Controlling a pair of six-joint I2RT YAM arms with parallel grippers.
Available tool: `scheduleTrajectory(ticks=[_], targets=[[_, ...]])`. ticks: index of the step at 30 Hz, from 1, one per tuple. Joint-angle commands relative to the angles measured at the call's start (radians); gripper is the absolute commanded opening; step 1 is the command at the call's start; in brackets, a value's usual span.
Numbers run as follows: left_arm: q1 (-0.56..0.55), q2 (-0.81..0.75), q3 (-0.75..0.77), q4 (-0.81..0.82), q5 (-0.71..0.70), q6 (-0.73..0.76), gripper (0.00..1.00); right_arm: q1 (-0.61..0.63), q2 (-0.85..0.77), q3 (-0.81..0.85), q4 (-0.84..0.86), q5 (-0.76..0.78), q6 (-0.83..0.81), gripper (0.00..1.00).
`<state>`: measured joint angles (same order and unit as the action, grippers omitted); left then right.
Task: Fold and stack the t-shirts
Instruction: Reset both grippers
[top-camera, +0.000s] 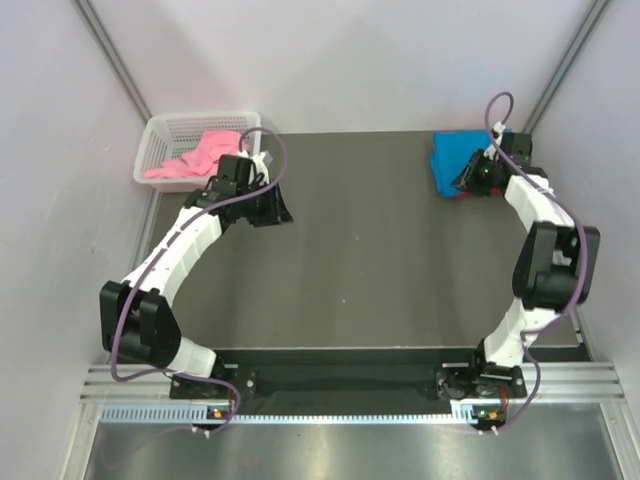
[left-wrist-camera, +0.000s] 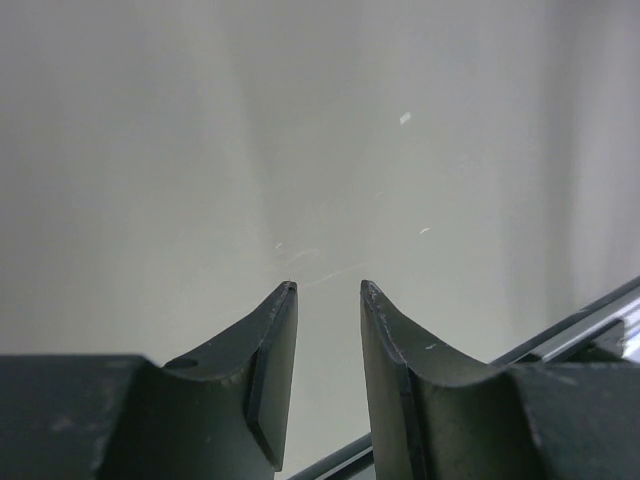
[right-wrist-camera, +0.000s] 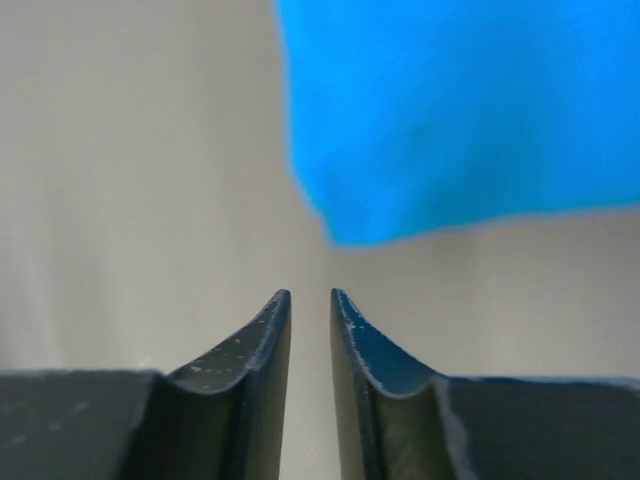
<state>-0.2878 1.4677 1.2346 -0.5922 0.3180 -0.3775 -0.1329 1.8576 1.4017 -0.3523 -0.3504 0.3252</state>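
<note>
A folded bright blue t-shirt (top-camera: 452, 160) lies at the back right of the dark table, with a thin red edge (top-camera: 456, 196) showing under its near side. A pink t-shirt (top-camera: 200, 155) is bunched in the white mesh basket (top-camera: 165, 130) at the back left. My right gripper (top-camera: 467, 182) hovers over the blue shirt's near right part. In the right wrist view its jaws (right-wrist-camera: 310, 295) stand a narrow gap apart with nothing between them, and the blue cloth (right-wrist-camera: 460, 110) is ahead of the tips. My left gripper (top-camera: 280, 212) is beside the basket, open and empty (left-wrist-camera: 328, 287).
The table (top-camera: 370, 260) runs from the arm bases to the back wall. Pale walls close in on both sides and behind. The basket sits at the table's back left corner, just left of my left wrist.
</note>
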Motion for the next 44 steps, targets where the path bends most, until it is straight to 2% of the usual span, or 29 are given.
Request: scheduleTrajectory(ticks=[1, 4, 8, 9, 10, 11, 12, 13, 16, 20, 26, 44], targets=[[0.003, -0.072, 0.071, 0.097, 0.05, -0.047, 0.37, 0.056, -0.243, -0.035, -0.074, -0.028, -0.008, 0.25], [0.003, -0.104, 0.095, 0.115, 0.09, -0.092, 0.37, 0.11, -0.36, -0.114, -0.16, -0.021, -0.029, 0.31], [0.003, -0.194, 0.069, 0.195, 0.125, -0.138, 0.37, 0.222, -0.659, -0.246, -0.189, 0.024, 0.0, 0.41], [0.003, -0.207, 0.066, 0.206, 0.134, -0.141, 0.38, 0.239, -0.708, -0.271, -0.194, 0.028, 0.0, 0.52], [0.003, -0.219, 0.066, 0.206, 0.153, -0.143, 0.39, 0.249, -0.795, -0.308, -0.201, 0.034, 0.006, 0.57], [0.003, -0.239, 0.068, 0.201, 0.168, -0.141, 0.4, 0.268, -0.839, -0.323, -0.211, 0.037, 0.017, 0.76], [0.003, -0.25, 0.065, 0.192, 0.202, -0.141, 0.59, 0.276, -0.874, -0.345, -0.235, 0.034, 0.018, 0.9], [0.003, -0.26, 0.062, 0.183, 0.21, -0.138, 0.7, 0.279, -0.946, -0.352, -0.246, 0.016, 0.012, 1.0], [0.003, -0.3, 0.04, 0.135, 0.214, -0.118, 0.99, 0.279, -1.056, -0.352, -0.315, 0.048, 0.003, 1.0], [0.003, -0.397, -0.036, 0.166, 0.181, -0.107, 0.99, 0.28, -1.133, -0.368, -0.321, 0.071, 0.035, 1.0], [0.003, -0.52, -0.158, 0.318, 0.168, -0.104, 0.99, 0.279, -1.193, -0.409, -0.265, 0.09, 0.078, 1.0], [0.003, -0.552, -0.184, 0.322, 0.158, -0.064, 0.99, 0.279, -1.235, -0.383, -0.255, 0.116, 0.11, 1.0]])
